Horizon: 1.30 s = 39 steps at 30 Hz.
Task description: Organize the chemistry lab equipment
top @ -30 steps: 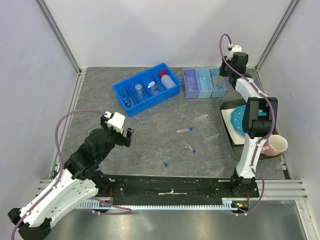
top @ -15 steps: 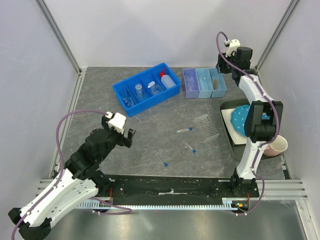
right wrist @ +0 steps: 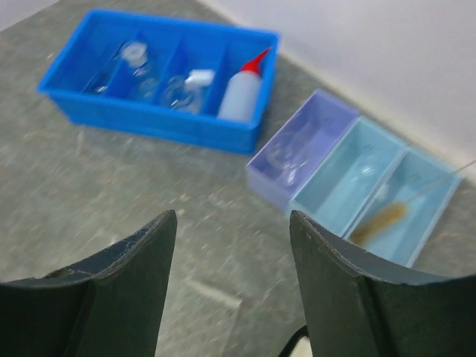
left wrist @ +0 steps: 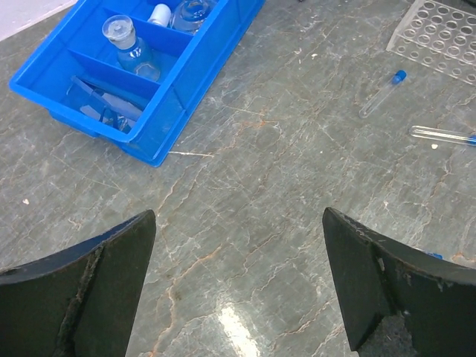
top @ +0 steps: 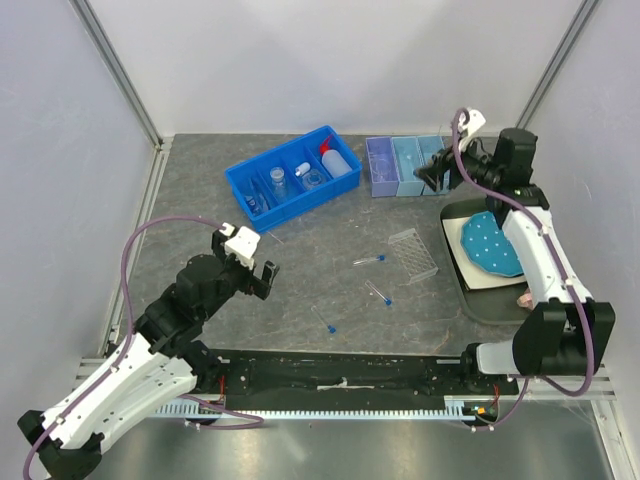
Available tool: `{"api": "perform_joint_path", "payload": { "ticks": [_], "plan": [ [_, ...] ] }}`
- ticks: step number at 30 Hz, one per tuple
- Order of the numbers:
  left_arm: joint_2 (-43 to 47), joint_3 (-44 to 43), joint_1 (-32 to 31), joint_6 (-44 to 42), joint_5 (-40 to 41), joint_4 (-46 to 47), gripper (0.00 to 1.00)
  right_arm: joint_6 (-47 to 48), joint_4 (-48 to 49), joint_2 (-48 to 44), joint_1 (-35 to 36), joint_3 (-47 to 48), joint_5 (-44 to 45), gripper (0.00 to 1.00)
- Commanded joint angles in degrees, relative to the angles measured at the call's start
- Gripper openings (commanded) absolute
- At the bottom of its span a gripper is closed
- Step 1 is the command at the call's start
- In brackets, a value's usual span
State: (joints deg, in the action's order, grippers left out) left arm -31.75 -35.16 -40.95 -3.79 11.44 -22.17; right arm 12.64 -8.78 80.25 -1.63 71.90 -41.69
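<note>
Well, my left claw (left wrist: 236, 297) hangs with its jaws wide apart over the bare desk (left wrist: 245, 193), holding nothing. My right claw (right wrist: 232, 290) is parted and empty too, above the desk's far right.

A blue bin (top: 308, 202) holds the white red-capped squeeze bottle (top: 338, 161), small clear flasks (top: 278, 181) and blue-framed safety glasses (left wrist: 104, 111). 3 blue-capped test tubes (top: 368, 260) lie loose near the clear rack (top: 413, 252).

My right wrist view is blurred, so the flasks are smears there. It does show the tan stick (right wrist: 379, 221) lying in the end one of 3 pastel trays (top: 408, 189), which my arm covers from above. My left wrist view cuts the rack to a corner and shows only 1 whole tube.
</note>
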Motion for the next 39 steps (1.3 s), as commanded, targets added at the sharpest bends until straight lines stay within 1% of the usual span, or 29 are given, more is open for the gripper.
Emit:
{"api": "perform_joint_path", "payload": {
  "ticks": [1, 2, 6, 7, 8, 9, 10, 12, 13, 15, 16, 18, 19, 20, 21, 22, 23, 24, 25, 26, 27, 28, 29, 30, 31, 32, 34, 37, 39],
  "plan": [
    [-0.1, -0.6, 0.1, 3.3, -2.9, 3.1, 1.00, 0.3, -1.6, -5.1, 0.0, -7.8, -9.6, 0.71],
    [-0.2, -1.2, 0.1, 3.3, -4.5, 3.1, 1.00, 0.9, -1.8, -6.4, 0.0, -10.4, -11.7, 0.71],
    [-3.0, -3.4, 0.1, 11.3, -10.5, 1.9, 1.00, 2.8, -1.7, -8.6, 0.0, -16.0, -14.6, 0.72],
    [-3.7, -3.9, 0.1, 16.4, -11.2, 1.3, 1.00, 3.2, -1.5, -9.0, 0.0, -17.0, -14.7, 0.72],
    [-4.3, -4.6, 0.1, 19.5, -13.6, 0.0, 1.00, 3.5, -1.5, -9.5, -0.1, -18.5, -14.9, 0.72],
    [-5.0, -4.7, 0.1, 22.7, -14.2, -0.4, 1.00, 4.6, -1.4, -9.8, -0.1, -19.2, -15.2, 0.73],
    [-6.1, -4.5, 0.1, 29.6, -15.0, -1.0, 1.00, 4.8, -1.5, -10.1, -0.1, -19.9, -15.1, 0.73],
    [-7.2, -2.5, 0.1, 36.7, -17.8, -1.2, 0.99, 4.9, -1.2, -10.9, -0.5, -20.7, -15.5, 0.74],
    [-8.1, -1.6, 0.1, 43.3, -18.9, -1.2, 0.98, 4.8, -0.7, -11.3, -0.6, -21.4, -16.6, 0.74],
    [-9.2, 1.5, 0.0, 49.6, -21.6, -0.4, 0.98, 4.3, -0.1, -12.2, -1.3, -22.1, -17.5, 0.75],
    [-9.7, 2.5, -0.3, 54.7, -22.2, 0.0, 0.98, 3.9, 0.6, -12.4, -1.6, -22.8, -18.4, 0.75],
    [-11.7, 4.0, -2.7, 59.7, -20.2, -0.2, 0.98, 3.4, 1.4, -12.7, -2.7, -23.2, -19.1, 0.75],
    [-12.4, 4.1, -4.3, 63.9, -16.6, -0.4, 0.98, 3.3, 1.3, -12.6, -3.2, -23.2, -19.6, 0.75],
    [-13.9, 3.6, -8.0, 65.8, -14.4, -0.9, 0.99, 3.1, 1.3, -12.5, -3.3, -23.2, -19.5, 0.75],
    [-15.3, 3.0, -9.9, 67.8, -11.6, -1.9, 1.00, 2.8, 1.3, -12.2, -3.6, -23.0, -19.6, 0.75],
    [-16.6, 2.0, -11.6, 72.5, -8.6, -5.2, 1.00, 2.4, 1.4, -12.1, -3.6, -22.9, -19.5, 0.75],
    [-18.3, -0.4, -14.4, 74.8, -4.3, -7.2, 1.00, 2.5, 1.3, -12.2, -3.6, -22.8, -19.7, 0.75],
    [-23.5, -2.0, -15.4, 77.2, -2.8, -9.2, 1.00, 2.4, 1.3, -12.3, -3.6, -22.8, -19.7, 0.75],
    [-26.1, -3.8, -16.3, 80.7, -1.9, -14.2, 1.00, 2.4, 1.2, -12.4, -3.7, -22.8, -19.7, 0.75],
    [-29.6, -8.0, -17.9, 81.7, -0.1, -16.6, 1.00, 2.4, 1.3, -12.6, -3.7, -22.8, -19.7, 0.75],
    [-35.9, -10.4, -18.6, 82.9, 0.9, -19.9, 1.00, 2.5, 1.2, -12.7, -3.6, -22.8, -19.6, 0.75],
    [-39.8, -12.9, -19.2, 84.1, 2.5, -25.1, 1.00, 2.5, 1.2, -12.8, -3.6, -22.8, -19.7, 0.75],
    [-42.8, -17.6, -20.1, 84.6, 3.3, -27.9, 1.00, 2.4, 1.2, -12.9, -3.6, -22.8, -19.6, 0.75],
    [-45.7, -19.8, -20.6, 85.1, 3.8, -29.9, 1.00, 2.5, 1.2, -13.2, -3.7, -22.9, -19.4, 0.75],
    [-51.0, -21.9, -20.8, 85.5, 4.1, -31.3, 1.00, 2.5, 1.2, -13.2, -3.6, -22.8, -19.5, 0.75],
    [-53.0, -25.0, -21.4, 85.4, 4.0, -32.8, 1.00, 2.4, 1.1, -13.3, -3.7, -22.8, -19.5, 0.75],
    [-57.8, -27.4, -22.1, 85.5, 4.0, -33.1, 1.00, 2.3, 1.0, -13.2, -3.7, -22.7, -19.5, 0.75],
    [-61.8, -30.8, -23.0, 86.3, 4.6, -33.0, 0.99, 2.4, 1.0, -13.4, -3.7, -22.6, -19.4, 0.75],
    [-63.1, -31.6, -23.2, 86.8, 4.5, -32.4, 0.98, 2.5, 0.9, -13.6, -3.8, -22.7, -19.4, 0.75]
  ]
}}
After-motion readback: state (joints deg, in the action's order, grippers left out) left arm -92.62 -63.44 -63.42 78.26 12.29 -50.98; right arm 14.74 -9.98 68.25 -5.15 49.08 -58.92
